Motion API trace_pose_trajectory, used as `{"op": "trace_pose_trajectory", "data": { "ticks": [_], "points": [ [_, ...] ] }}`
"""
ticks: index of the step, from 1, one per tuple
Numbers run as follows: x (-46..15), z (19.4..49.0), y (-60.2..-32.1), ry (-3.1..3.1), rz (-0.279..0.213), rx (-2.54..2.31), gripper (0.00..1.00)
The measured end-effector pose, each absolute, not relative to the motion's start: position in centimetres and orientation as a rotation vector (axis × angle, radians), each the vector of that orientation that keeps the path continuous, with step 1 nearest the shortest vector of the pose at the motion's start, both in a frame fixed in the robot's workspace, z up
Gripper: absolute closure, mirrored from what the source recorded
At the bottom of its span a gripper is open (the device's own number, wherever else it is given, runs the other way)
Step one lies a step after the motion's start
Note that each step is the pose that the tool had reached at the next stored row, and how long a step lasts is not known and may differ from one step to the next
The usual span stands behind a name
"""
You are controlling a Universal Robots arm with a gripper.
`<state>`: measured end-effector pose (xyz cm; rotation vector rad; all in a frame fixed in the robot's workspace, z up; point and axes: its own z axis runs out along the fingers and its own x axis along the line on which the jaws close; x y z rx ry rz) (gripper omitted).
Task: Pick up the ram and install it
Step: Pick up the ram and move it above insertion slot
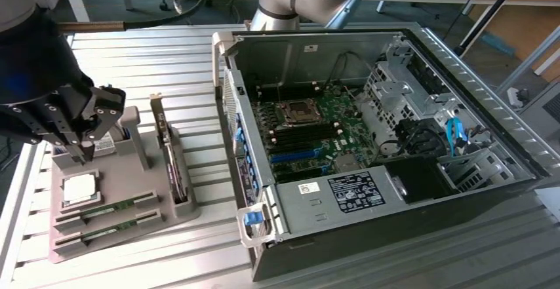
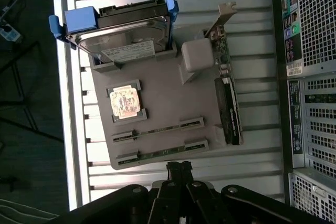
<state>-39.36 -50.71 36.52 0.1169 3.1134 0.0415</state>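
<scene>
Two green ram sticks lie in slots of a grey holder (image 1: pixel 131 171): one ram (image 1: pixel 112 208) (image 2: pixel 157 130) and a second ram (image 1: pixel 109 229) (image 2: pixel 163 152) beside it. My gripper (image 1: pixel 85 156) (image 2: pixel 178 166) hangs above the holder, over its end with the ram slots, away from the hard drive. Its black fingers (image 1: pixel 94 128) come together at the tips and hold nothing. The open computer case (image 1: pixel 368 138) with its motherboard (image 1: pixel 306 135) lies toward the exterior view's right.
On the holder also sit a square processor (image 1: pixel 79 187) (image 2: pixel 124 102), a silver hard drive with blue rails (image 2: pixel 123 30) and a dark expansion card (image 1: pixel 170 161) (image 2: pixel 229 111) standing on edge. The slatted metal table (image 1: pixel 175 59) carries everything. The case's rear panel (image 2: pixel 310 77) is beside the holder.
</scene>
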Motion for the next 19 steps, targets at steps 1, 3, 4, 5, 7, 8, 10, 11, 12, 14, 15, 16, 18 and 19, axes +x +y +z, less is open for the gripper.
{"op": "trace_pose_trajectory", "data": {
  "ticks": [1,3,4,5,7,8,10,11,12,14,15,16,18,19],
  "points": [
    [-39.4,36.3,-50.7,3.113,0.041,0.117,0.89],
    [-39.4,35.9,-50.7,3.113,0.041,0.117,0.89],
    [-39.4,35.6,-50.7,3.113,0.041,0.117,0.89],
    [-39.4,35.4,-50.7,3.113,0.041,0.117,0.89],
    [-39.4,35.1,-50.7,3.113,0.041,0.117,0.89],
    [-39.4,34.9,-50.7,3.113,0.041,0.117,0.89],
    [-39.4,34.5,-50.7,3.113,0.041,0.117,0.89],
    [-39.4,34.3,-50.7,3.113,0.041,0.117,0.89],
    [-39.4,34.1,-50.7,3.113,0.041,0.117,0.89],
    [-39.4,33.6,-50.7,3.113,0.041,0.117,0.89],
    [-39.4,33.4,-50.7,3.113,0.041,0.117,0.89],
    [-39.4,33.2,-50.7,3.113,0.041,0.117,0.89],
    [-39.4,32.9,-50.8,3.113,0.041,0.117,0.89],
    [-39.4,32.7,-50.8,3.113,0.041,0.117,0.89]
  ]
}}
